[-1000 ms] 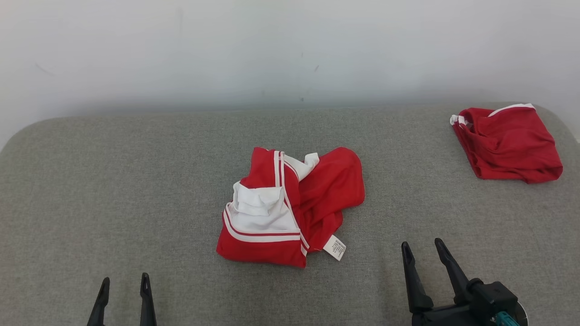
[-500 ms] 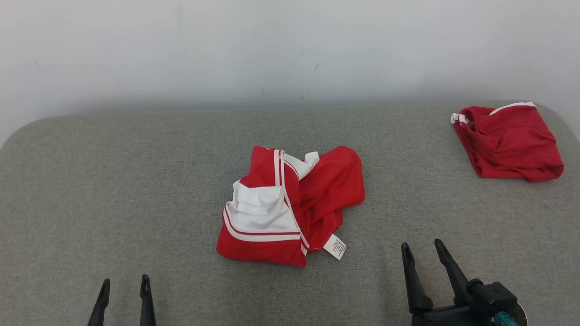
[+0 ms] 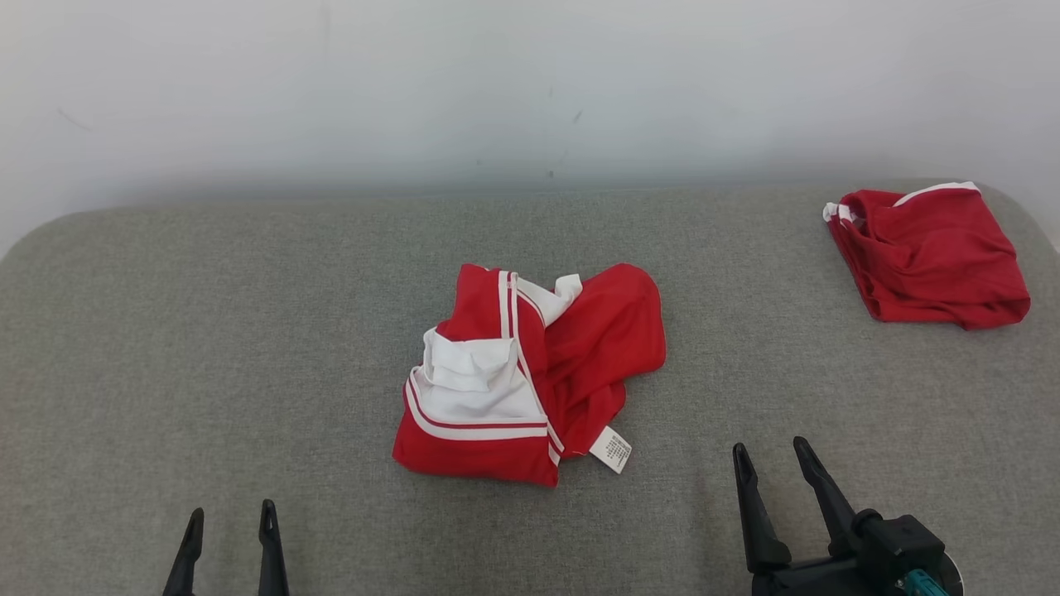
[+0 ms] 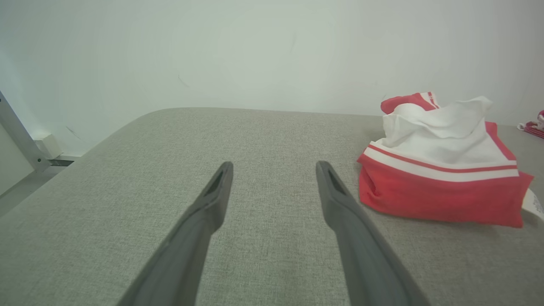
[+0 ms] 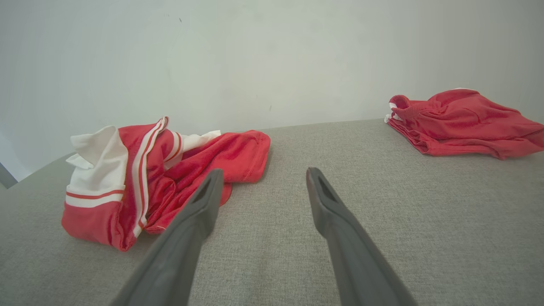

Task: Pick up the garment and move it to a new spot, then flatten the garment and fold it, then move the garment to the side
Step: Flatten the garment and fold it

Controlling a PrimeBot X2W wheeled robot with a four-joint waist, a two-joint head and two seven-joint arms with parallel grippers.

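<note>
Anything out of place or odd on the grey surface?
The red garment with white stripes lies crumpled mid-surface, white panel bunched up, care label sticking out at its near edge. A second red garment sits loosely folded at the far right. No damage shows.

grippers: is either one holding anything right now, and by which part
Nothing is held. The left gripper and the right gripper are both open and empty; the crumpled red and white garment lies on the grey surface, apart from both.
</note>
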